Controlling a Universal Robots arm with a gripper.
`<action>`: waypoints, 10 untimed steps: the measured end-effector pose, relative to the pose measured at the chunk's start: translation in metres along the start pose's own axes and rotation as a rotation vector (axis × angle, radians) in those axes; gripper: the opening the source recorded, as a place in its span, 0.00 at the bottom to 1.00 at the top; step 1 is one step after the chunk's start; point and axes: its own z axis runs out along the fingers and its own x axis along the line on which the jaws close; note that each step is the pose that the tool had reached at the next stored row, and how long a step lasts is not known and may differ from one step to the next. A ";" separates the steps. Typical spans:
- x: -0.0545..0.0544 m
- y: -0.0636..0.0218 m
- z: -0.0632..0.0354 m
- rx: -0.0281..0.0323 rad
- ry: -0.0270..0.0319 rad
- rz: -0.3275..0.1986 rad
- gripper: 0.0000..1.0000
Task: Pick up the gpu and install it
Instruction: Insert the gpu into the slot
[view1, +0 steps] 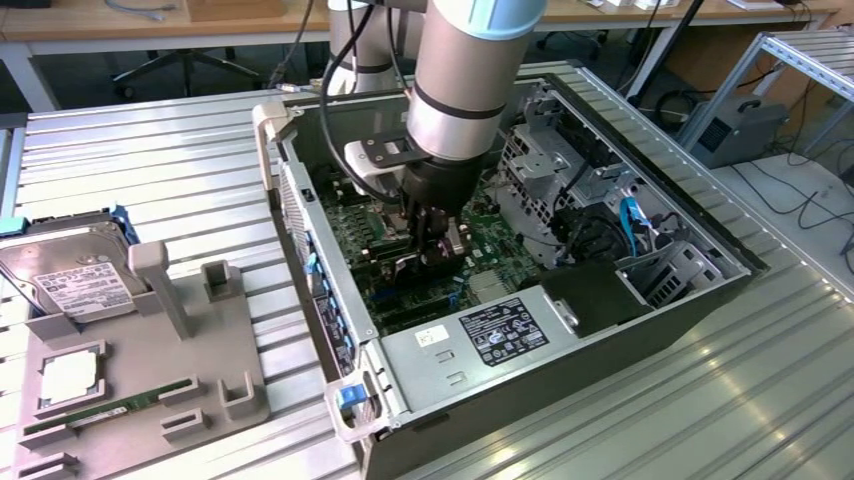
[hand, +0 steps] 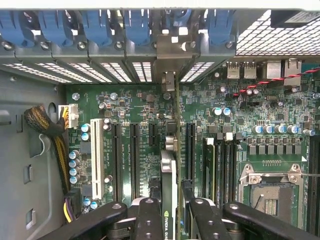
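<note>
In the exterior view, the Universal Robots arm reached down into the open computer case, which lay on its side on a ribbed metal table. The gripper hung low over the green motherboard, pinching the gpu — a thin card held on edge, just above or at the board; whether it touched could not be told from there. Toward the exterior view's left, well apart from the case, a grey parts fixture carried a hard drive with a white label and a narrow green memory stick. In the wrist view, the gripper had its two black fingers pressed against either side of the gpu, seen edge-on and running toward the metal bracket at the case's rear wall. The card stood between the black expansion slots on the motherboard — beside a white slot and near the empty CPU socket.
</note>
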 end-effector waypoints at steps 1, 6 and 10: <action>0.000 0.0001 0.0000 0.0000 -0.0001 0.000 0.26; 0.000 0.0007 0.0002 0.0002 -0.0002 0.000 0.26; 0.000 0.0009 -0.0030 0.0002 -0.0002 0.000 0.26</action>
